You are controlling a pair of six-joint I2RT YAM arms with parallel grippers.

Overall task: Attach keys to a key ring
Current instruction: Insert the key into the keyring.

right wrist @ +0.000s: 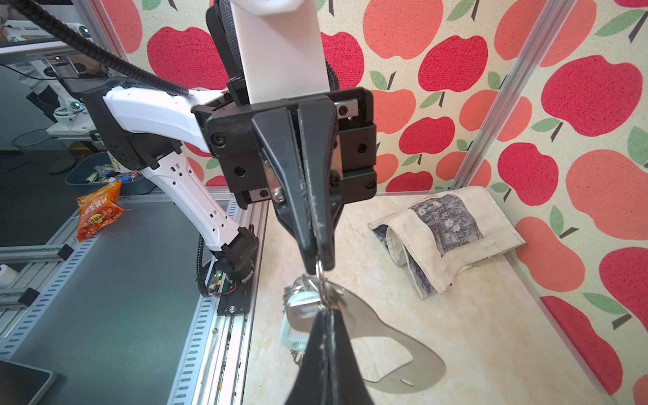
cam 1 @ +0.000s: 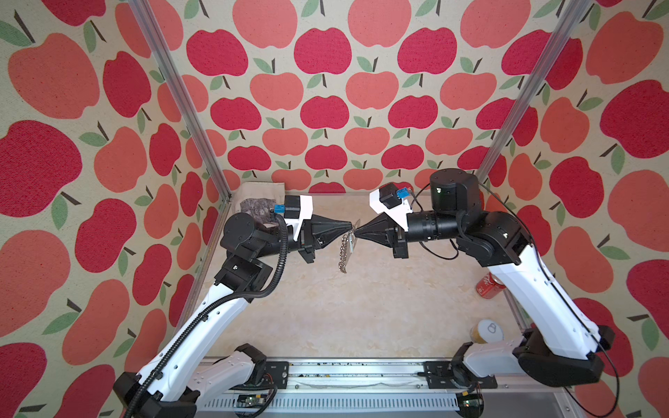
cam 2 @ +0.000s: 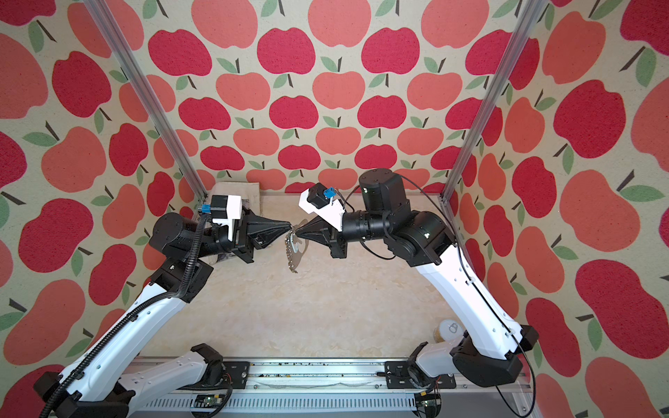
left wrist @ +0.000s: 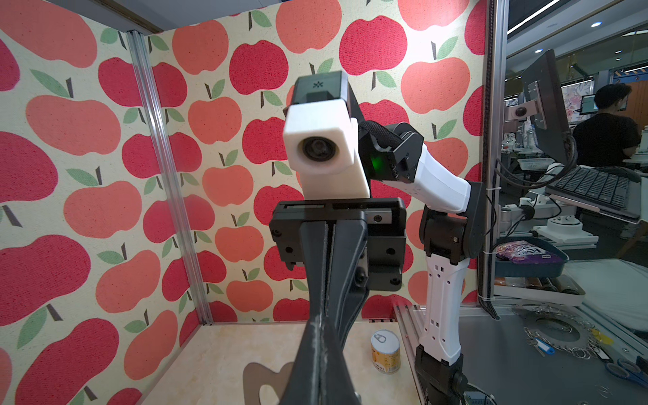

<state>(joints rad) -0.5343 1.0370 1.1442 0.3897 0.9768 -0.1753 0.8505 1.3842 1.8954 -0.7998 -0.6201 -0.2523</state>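
Both grippers meet tip to tip in mid-air above the table. In both top views the key ring [cam 1: 345,249] [cam 2: 295,249] hangs below them, a flat grey plate with a row of small wire rings. My left gripper [cam 1: 349,226] [right wrist: 318,268] is shut on one wire ring [right wrist: 319,277]. My right gripper [cam 1: 357,231] [right wrist: 324,312] is shut just below it, where that ring meets the plate [right wrist: 385,336]. The key's pale blue head [right wrist: 296,324] lies against the right finger; its blade is hidden. In the left wrist view the shut left gripper [left wrist: 318,326] hides the grip.
A folded cloth [cam 1: 259,202] [right wrist: 445,238] lies in the back left corner. A red can [cam 1: 488,286] lies by the right wall. A pale can with a yellow label [cam 1: 487,331] [left wrist: 385,352] stands near the right arm's base. A metal rail [cam 1: 344,376] runs along the front.
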